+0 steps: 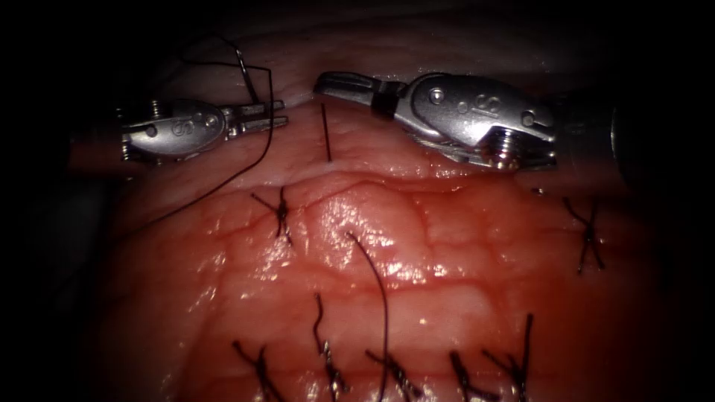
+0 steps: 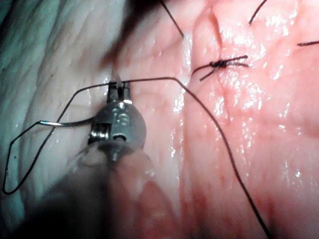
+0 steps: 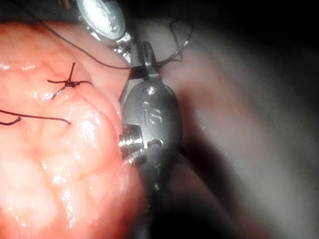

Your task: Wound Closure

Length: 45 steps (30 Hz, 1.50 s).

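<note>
Left tool holds needle off the tissue; right tool idle near the upper edge.

Left tool (image 1: 261, 117) jaws clamped on the curved needle (image 2: 67, 123), gripped well away from its tail end, the curve standing clear of the tissue (image 1: 417, 260); not in the tissue. Thread (image 1: 223, 182) trails from it down across the left side. Right tool (image 1: 339, 82) jaws together, holding nothing, just right of the left tool's tip. Tied stitches (image 1: 281, 212) lie below. Judgement: between bites; next move calls for regripping the needle squarely before any new bite.
</note>
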Each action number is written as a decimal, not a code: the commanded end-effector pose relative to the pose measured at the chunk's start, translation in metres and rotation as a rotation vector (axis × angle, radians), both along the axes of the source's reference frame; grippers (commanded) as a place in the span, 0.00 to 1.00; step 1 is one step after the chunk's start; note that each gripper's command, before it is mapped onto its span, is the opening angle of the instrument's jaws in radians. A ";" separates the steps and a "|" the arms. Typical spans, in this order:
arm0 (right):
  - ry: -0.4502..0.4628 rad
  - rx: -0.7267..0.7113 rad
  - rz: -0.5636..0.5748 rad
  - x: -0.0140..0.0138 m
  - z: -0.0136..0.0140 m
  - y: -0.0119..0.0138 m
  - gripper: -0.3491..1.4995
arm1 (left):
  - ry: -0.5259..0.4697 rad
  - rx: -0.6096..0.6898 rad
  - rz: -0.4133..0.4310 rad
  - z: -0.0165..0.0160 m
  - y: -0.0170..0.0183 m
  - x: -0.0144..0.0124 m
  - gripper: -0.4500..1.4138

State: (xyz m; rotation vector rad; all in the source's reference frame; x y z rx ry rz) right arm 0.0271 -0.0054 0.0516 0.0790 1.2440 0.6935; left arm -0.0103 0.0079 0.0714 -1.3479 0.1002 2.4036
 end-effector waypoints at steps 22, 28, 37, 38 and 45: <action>0.096 -0.123 0.078 -0.0069 -0.0027 0.0017 0.89 | 0.081 0.020 -0.023 -0.0053 0.0001 0.0024 0.62; 0.089 -0.142 0.085 -0.0090 -0.0042 0.0014 0.84 | 0.134 0.017 0.022 -0.0086 -0.0014 0.0031 0.61; 0.073 -0.176 0.065 -0.0089 -0.0049 -0.0006 0.80 | 0.106 -0.039 -0.102 -0.0123 0.0003 0.0078 0.34; 0.073 -0.177 0.064 -0.0090 -0.0049 -0.0007 0.80 | 0.084 -0.041 -0.110 -0.0130 0.0003 0.0079 0.34; 0.060 -0.190 0.074 -0.0103 -0.0045 -0.0023 0.80 | -0.103 -0.173 -0.012 -0.0255 -0.0032 0.0030 0.34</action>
